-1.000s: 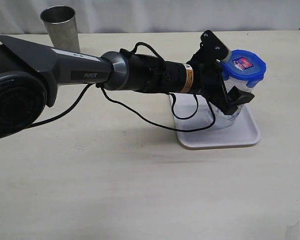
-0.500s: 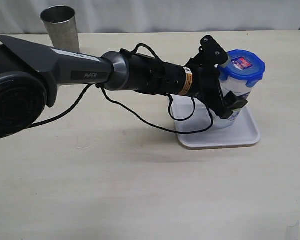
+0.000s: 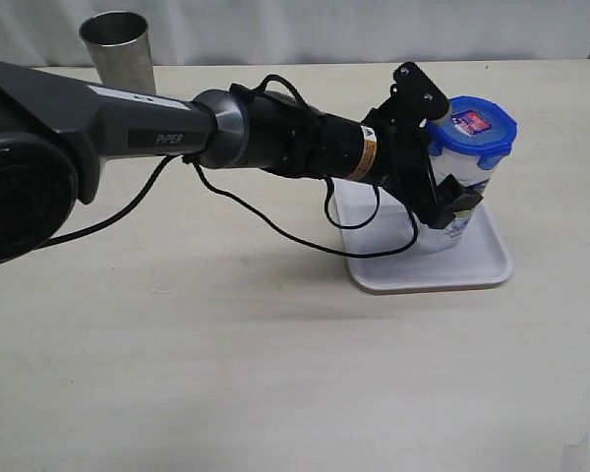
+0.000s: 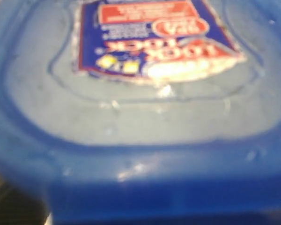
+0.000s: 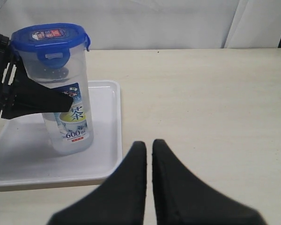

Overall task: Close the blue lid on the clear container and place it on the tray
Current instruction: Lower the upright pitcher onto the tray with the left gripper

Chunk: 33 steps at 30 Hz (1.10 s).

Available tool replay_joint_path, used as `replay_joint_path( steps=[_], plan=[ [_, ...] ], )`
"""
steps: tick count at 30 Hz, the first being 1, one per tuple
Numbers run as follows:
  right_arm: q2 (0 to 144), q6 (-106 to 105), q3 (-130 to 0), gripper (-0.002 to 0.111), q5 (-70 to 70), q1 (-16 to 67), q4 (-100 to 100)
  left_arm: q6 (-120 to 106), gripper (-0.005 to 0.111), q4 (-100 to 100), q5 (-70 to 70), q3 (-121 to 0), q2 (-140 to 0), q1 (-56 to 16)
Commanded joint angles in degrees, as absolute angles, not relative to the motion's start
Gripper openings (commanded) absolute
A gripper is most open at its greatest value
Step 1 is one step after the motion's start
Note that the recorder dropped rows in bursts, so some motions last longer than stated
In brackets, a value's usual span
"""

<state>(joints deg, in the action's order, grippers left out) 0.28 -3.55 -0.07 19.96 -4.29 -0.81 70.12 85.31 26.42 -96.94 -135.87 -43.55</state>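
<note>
The clear container [image 3: 464,169] stands upright on the white tray [image 3: 472,272], with the blue lid [image 3: 472,126] seated on its top. My left gripper [image 3: 454,189] is shut on the container's middle; one black finger [image 5: 40,101] crosses its label. The left wrist view is filled by the blurred blue lid [image 4: 145,122] and its red-blue sticker [image 4: 154,37]. In the right wrist view the container [image 5: 68,126] and lid [image 5: 49,36] stand near the tray's [image 5: 103,161] middle. My right gripper [image 5: 149,146] hovers shut over bare table beside the tray, holding nothing.
A grey metal cup [image 3: 118,49] stands at the table's far left back edge. The left arm's black cable [image 3: 275,231] loops down close to the table and the tray's left rim. A white curtain backs the table.
The left gripper has shifted the lidded container slightly left; it still stands upright on the tray. The right gripper's motion cannot be judged.
</note>
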Motion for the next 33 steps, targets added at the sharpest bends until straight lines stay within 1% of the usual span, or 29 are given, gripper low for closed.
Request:
replay_joint_path(
  steps=[1,16,26,33],
  plan=[
    [0.0,-3.6,0.0,0.005,19.8,-4.6,-1.1,73.4,0.077,88.8,27.3,-97.3,-135.1,-43.2],
    [0.0,-3.6,0.0,0.005,19.8,-4.6,-1.1,84.7,0.077,99.9,27.5,-97.3,-135.0,-42.7],
    [0.0,-3.6,0.0,0.005,19.8,-4.6,-1.1,88.3,0.077,99.9,30.6,-97.3,-134.9,-40.4],
    [0.0,-3.6,0.0,0.005,19.8,-4.6,-1.1,88.3,0.077,99.9,33.6,-97.3,-134.9,-40.3]
  ],
)
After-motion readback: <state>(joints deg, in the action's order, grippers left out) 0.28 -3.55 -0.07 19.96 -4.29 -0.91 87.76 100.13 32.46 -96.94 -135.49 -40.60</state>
